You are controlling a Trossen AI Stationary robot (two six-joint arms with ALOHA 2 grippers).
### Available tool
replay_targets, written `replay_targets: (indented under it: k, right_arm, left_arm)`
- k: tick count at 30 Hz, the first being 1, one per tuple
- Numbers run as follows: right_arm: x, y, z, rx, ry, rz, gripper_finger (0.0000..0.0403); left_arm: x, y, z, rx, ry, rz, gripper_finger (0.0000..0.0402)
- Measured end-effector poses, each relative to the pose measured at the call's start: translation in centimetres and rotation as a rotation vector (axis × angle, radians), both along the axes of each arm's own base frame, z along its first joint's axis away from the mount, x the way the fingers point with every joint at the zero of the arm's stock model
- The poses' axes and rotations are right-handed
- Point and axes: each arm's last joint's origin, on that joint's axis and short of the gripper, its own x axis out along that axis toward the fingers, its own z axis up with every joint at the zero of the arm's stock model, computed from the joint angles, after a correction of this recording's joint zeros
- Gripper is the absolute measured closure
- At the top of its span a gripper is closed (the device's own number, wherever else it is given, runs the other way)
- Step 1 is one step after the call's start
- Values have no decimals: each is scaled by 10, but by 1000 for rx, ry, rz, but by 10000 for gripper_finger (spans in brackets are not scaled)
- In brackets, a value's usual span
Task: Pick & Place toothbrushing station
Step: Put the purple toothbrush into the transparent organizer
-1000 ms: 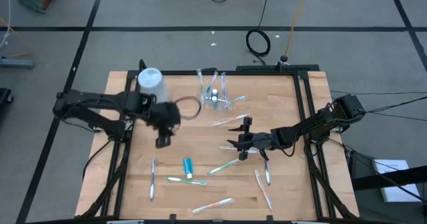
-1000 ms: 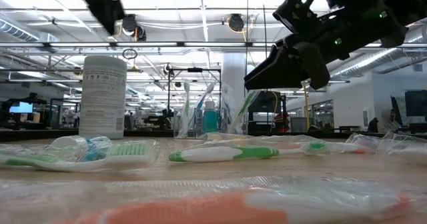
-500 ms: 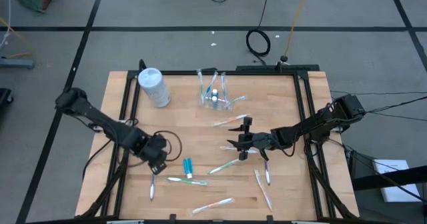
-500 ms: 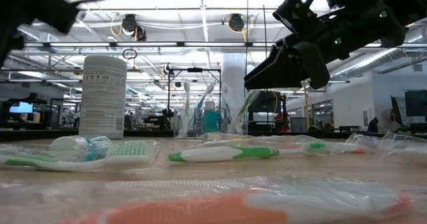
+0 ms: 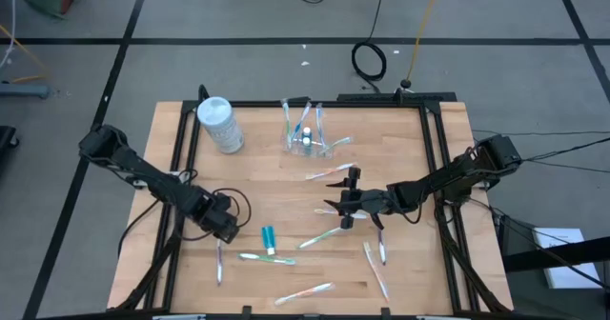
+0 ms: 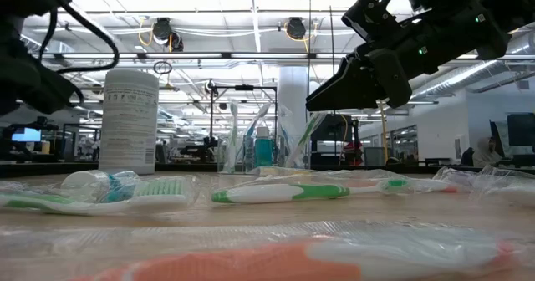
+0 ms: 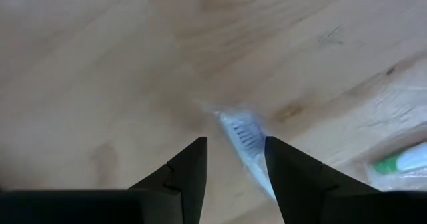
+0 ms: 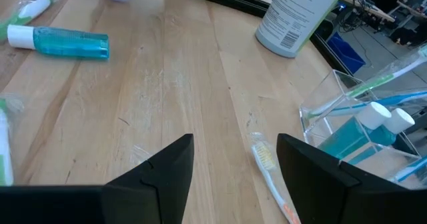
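My left pincer (image 7: 233, 154) hangs open, low over the worktop (image 7: 100, 71); the blue toothbrush (image 7: 245, 143) lies flat with its head between my fingers; if I close too high, I may only nip its thin wrapper and it could slip; my right pincer (image 8: 235, 159) waits open near the clear cup (image 8: 363, 127).
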Motion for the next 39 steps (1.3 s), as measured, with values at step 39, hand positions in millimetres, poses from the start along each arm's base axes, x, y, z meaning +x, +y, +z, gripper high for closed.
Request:
replay_targets:
  k: [39]
  right_arm:
    - [0, 0, -1, -1, 6, 0, 193]
  left_arm:
    - [105, 40, 103, 817, -804, -451, 394]
